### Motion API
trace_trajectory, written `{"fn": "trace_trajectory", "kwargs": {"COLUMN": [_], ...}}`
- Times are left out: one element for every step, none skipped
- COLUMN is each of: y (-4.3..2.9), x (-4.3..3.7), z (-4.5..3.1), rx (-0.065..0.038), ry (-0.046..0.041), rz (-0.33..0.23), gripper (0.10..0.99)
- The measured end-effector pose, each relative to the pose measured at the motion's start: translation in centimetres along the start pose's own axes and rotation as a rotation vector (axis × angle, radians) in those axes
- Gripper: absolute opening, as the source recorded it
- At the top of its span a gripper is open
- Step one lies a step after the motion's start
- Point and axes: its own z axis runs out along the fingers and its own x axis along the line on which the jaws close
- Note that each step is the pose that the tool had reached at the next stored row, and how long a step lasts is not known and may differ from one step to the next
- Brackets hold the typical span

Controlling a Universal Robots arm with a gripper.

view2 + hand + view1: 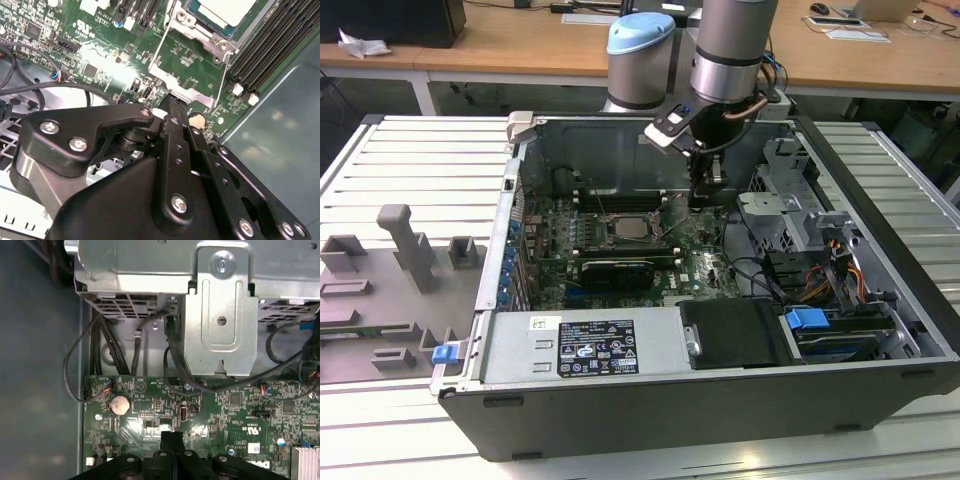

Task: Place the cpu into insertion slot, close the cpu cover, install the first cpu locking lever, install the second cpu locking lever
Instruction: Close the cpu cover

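Cpu [226,9] sits in the insertion slot [634,230], cpu cover [196,31] raised open, both locking levers [160,47] apparently unlatched; the gripper [172,104] hovers just to the exterior view's right, jaws clenched, seemingly empty.

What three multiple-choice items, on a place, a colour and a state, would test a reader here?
1. Where is the cpu? A on the desk; B on the board, in a metal frame; C on the grey tray.
2. What colour is the board? A red; B white; C green.
3. How are the gripper's fingers? A wide open; B shut on the cpu; C shut, empty.
Answers: B, its pale top lies in the frame; C, green in both wrist views; C, fingers meet, nothing between.
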Motion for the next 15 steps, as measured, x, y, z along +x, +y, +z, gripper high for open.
{"fn": "trace_trajectory", "kwargs": {"y": [-0.14, -0.36, -0.61, -0.86, -0.97, -1.63, -1.91, -2.15, -2.49, -2.75, -3.06, -3.28, -3.67, -3.95, -4.25], "x": [0.0, 0.0, 0.01, 0.01, 0.01, 0.03, 0.03, 0.04, 0.04, 0.05, 0.05, 0.06, 0.07, 0.07, 0.08], "z": [0.0, 0.0, 0.01, 0.02, 0.03, 0.11, 0.15, 0.18, 0.23, 0.27, 0.32, 0.36, 0.43, 0.48, 0.53], "rx": [0.0, 0.0, 0.0, 0.0, 0.0, 0.0, 0.0, 0.0, 0.0, 0.0, 0.0, 0.0, 0.0, 0.0, 0.0], "ry": [0.0, 0.0, 0.0, 0.0, 0.0, 0.0001, 0.0001, 0.0001, 0.0001, 0.0, 0.0001, 0.0, -0.0001, -0.0002, 0.0], "rz": [0.0, 0.0, 0.0, 0.0, 0.0, 0.0, 0.0, 0.0, 0.0, 0.0, 0.0, 0.0, 0.0, 0.0, 0.0], "gripper": [0.106, 0.106, 0.106, 0.106, 0.106, 0.106, 0.106, 0.106, 0.106, 0.106, 0.106, 0.106, 0.106, 0.106, 0.106]}}
